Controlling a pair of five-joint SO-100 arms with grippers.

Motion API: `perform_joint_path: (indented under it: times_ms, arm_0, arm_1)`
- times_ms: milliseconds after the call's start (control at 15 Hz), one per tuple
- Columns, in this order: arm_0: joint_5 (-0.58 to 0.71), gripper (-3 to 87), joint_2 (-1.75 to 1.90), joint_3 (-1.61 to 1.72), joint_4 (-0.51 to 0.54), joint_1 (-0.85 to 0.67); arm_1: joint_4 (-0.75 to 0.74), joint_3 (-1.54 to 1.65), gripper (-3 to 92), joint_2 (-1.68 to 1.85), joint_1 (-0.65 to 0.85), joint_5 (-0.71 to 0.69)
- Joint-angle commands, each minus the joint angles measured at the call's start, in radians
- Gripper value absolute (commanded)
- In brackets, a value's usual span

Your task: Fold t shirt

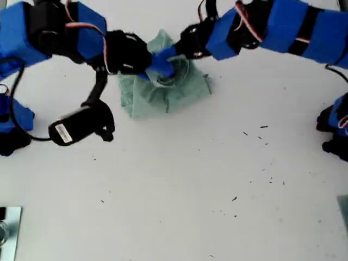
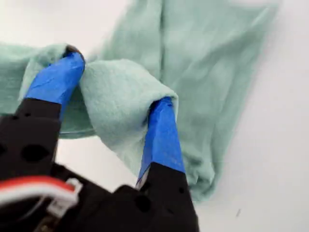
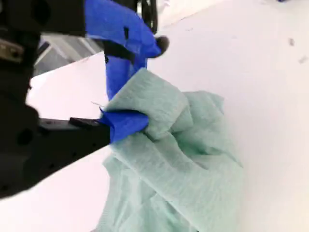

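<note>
T-shirt: the t shirt [image 1: 163, 89] lies bunched on the white tabletop [image 1: 217, 179], upper middle of the exterior view.
First tool: my first gripper [image 2: 116, 92] has its blue fingers [image 2: 161, 140] spread, a fold of cloth draped between them.
Second tool: my second gripper [image 3: 126, 99] is pinched onto a raised fold of the t shirt [image 3: 164, 145].

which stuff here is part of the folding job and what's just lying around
Part of the job:
- t shirt
- my first gripper, a fold of cloth bunched between its jaws
- my second gripper, shut on a fold

Lying about:
- dark specks on the white table
</note>
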Motion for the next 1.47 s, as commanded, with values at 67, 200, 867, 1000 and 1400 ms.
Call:
perform_joint_path:
  times_ms: [67,200,867,1000,1400]
  arm_0:
    - [-0.04,24.9,0.546,0.561,-0.245,-0.184]
    - [-0.038,22.3,0.865,0.904,-0.367,-0.256]
    - [-0.195,2.3,1.689,1.7,-0.362,0.037]
    - [-0.262,4.5,1.924,1.855,-0.305,0.124]
    - [-0.192,8.5,1.928,1.985,-0.287,0.221]
  arm_1:
    - [-0.091,0.075,20.5,0.209,0.098,0.025]
    - [-0.166,0.35,17.1,0.405,0.144,0.097]
    - [0.272,1.425,2.1,1.654,0.032,0.318]
    - [0.42,1.649,2.1,1.913,-0.064,0.459]
    - [0.485,1.793,4.5,1.913,-0.023,0.037]
